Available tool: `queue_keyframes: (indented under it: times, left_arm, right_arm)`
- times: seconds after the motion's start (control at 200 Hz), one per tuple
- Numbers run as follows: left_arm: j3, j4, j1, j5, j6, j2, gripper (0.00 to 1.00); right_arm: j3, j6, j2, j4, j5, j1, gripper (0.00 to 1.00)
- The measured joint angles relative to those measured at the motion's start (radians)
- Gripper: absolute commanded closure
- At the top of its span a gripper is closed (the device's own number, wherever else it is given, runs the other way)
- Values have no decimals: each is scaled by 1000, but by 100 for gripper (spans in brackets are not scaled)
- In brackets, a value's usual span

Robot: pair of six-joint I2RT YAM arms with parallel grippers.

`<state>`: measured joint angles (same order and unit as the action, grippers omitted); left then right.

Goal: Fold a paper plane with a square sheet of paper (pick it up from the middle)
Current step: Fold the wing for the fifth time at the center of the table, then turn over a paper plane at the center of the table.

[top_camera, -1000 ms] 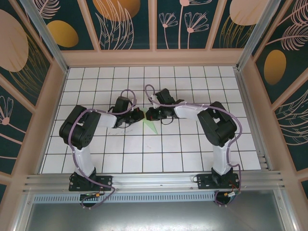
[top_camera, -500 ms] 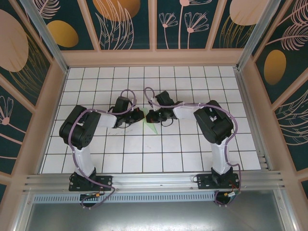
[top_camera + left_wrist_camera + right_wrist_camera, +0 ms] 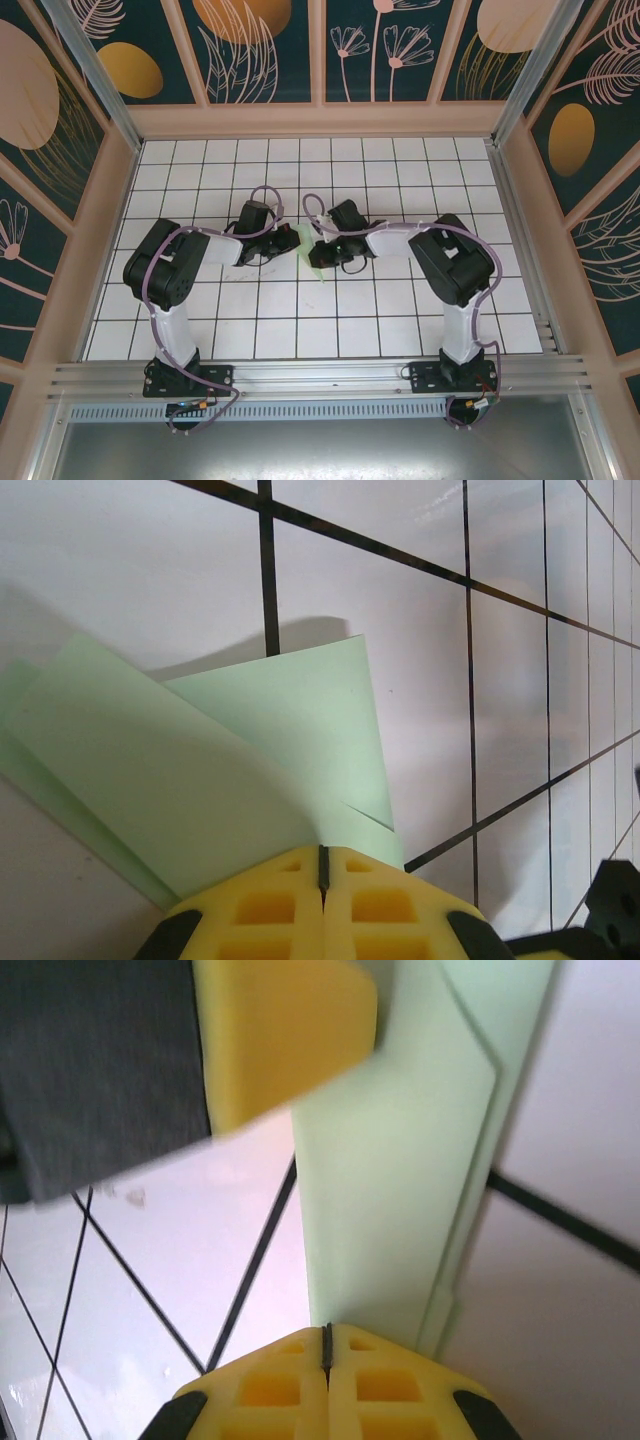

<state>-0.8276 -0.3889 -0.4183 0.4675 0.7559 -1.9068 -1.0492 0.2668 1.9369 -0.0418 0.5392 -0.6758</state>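
Top external view: over the table (image 3: 400, 320) centre, the left gripper (image 3: 291, 239) at 9 o'clock and right gripper (image 3: 319, 251) at 3 o'clock both pinch the paper (image 3: 318, 268), already folded narrow and layered, likely leaving only final creases.

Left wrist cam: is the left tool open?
No, the left tool has its yellow fingers pressed together, pinching the folded green paper.
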Motion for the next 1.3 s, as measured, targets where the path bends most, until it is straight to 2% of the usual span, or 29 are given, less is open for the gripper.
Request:
queue_keyframes:
  times: [0.215, 0.305, 0.41, 0.47, 0.55, 0.646, 0.801, 1.026, 1.296]
  left_arm:
    - [-10, 19, -1, -1, 0, 0, 100]
    - [-23, 42, -1, -2, 0, 0, 91]
    - [-41, 71, -2, -6, 2, 5, 77]
    - [-53, 93, -5, -22, 6, 17, 72]
    - [-61, 129, -4, -45, 6, 58, 63]
    - [-72, 179, -4, -82, 17, 121, 54]
    - [-109, 290, -24, -180, 35, 201, 43]
    - [-143, 439, -110, -317, 76, 213, 35]
    - [-303, 571, -199, -437, 83, 73, 35]
  right_arm:
    - [85, -56, -80, -50, 11, -2, 100]
    - [115, -60, -114, -74, 2, -5, 100]
    - [132, -46, -159, -83, -36, -5, 100]
    - [132, -21, -191, -74, -76, -4, 93]
    - [140, 31, -253, -48, -151, 1, 74]
    - [158, 87, -325, -3, -240, 17, 57]
    - [193, 177, -388, 56, -336, 84, 42]
    - [230, 259, -388, 82, -416, 119, 30]
    - [231, 299, -382, 105, -452, 119, 29]
